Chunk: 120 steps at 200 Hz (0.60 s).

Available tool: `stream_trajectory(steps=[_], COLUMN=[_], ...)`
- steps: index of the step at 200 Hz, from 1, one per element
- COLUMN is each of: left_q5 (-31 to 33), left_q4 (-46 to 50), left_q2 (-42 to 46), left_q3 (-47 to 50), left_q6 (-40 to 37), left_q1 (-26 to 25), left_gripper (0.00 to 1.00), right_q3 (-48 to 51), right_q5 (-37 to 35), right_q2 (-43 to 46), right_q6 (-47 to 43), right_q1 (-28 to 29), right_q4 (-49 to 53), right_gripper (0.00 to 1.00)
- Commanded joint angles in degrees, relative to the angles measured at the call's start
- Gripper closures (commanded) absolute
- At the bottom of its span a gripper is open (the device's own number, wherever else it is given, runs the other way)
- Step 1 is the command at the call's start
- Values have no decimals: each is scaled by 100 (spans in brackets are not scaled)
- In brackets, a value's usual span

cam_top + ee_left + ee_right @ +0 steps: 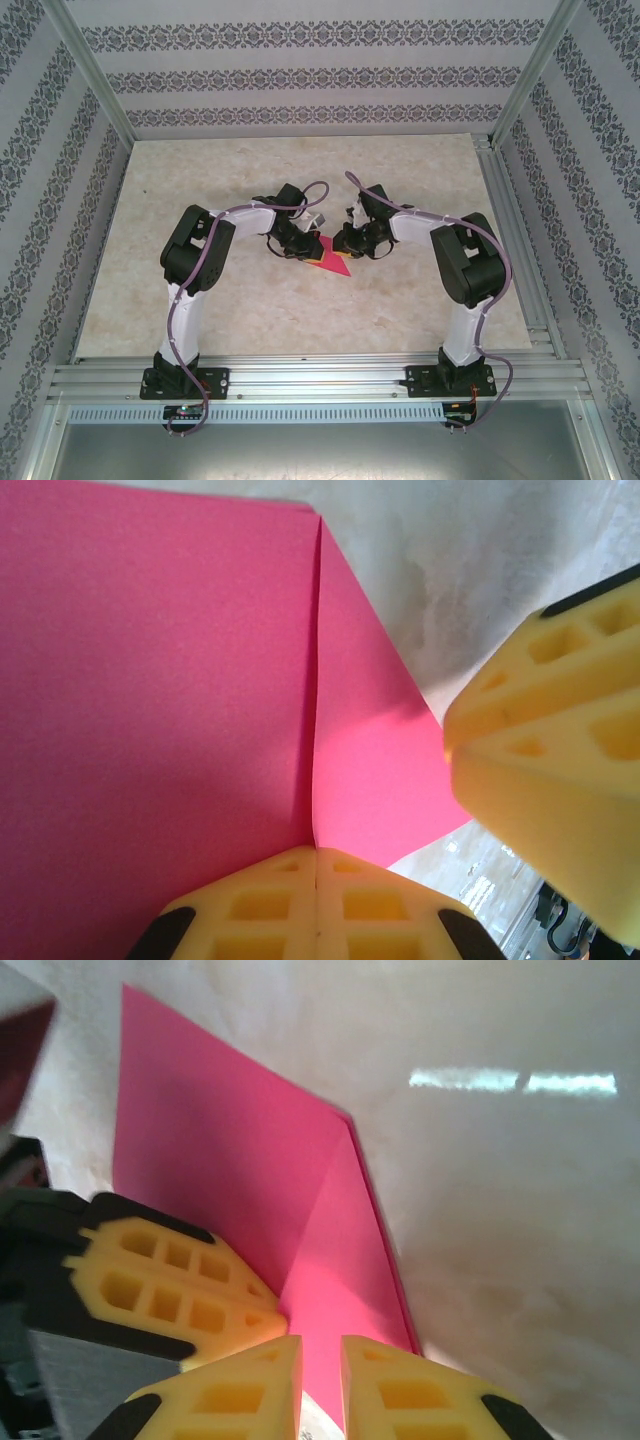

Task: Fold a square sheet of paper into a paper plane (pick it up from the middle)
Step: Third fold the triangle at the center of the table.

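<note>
The square sheet of paper (336,262) is magenta-pink and lies on the table between the two arms, showing as a pointed triangle from above. It is a creased sheet with one raised fold, not a dart-shaped paper plane. In the left wrist view my left gripper (317,856) is shut on the sheet (160,680), and the fold's edge runs straight into the closed pads. My right gripper (320,1360) stands over a narrow folded flap of the sheet (230,1150), its fingers a small gap apart with pink showing between them. The grippers (305,250) (346,243) almost touch.
The beige marbled table (200,200) lies all around the paper. Aluminium frame rails (515,250) run along the right side and the near edge. Patterned walls stand behind and beside the table. A yellow finger of the right gripper (550,770) crowds the left wrist view.
</note>
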<state>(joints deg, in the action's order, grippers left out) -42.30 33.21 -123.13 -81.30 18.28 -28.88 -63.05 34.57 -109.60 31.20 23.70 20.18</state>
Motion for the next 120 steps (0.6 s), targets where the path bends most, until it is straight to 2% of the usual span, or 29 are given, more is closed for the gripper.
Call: stream_trajectory(steps=[1,33,84,120], left_q5=[161,173,179,185], left_q4=[150,159,185,196], left_q2=[-95,-96,-98,-106], left_q3=[-93,-83,-125,-145], left_q6=[-141,-143,-148,-151], left_q1=[6,14,10,8], left_gripper=[94,94,94,94], right_q3=[196,222,496,920], right_q5=[33,-317,5,48], right_q2=[-180,-302,562,357], right_q6=[-64,-184,-131,-50], right_q1=[89,91,125,153], right_q4=[-63,183,121,-140], right_gripper=[82,83,82,82])
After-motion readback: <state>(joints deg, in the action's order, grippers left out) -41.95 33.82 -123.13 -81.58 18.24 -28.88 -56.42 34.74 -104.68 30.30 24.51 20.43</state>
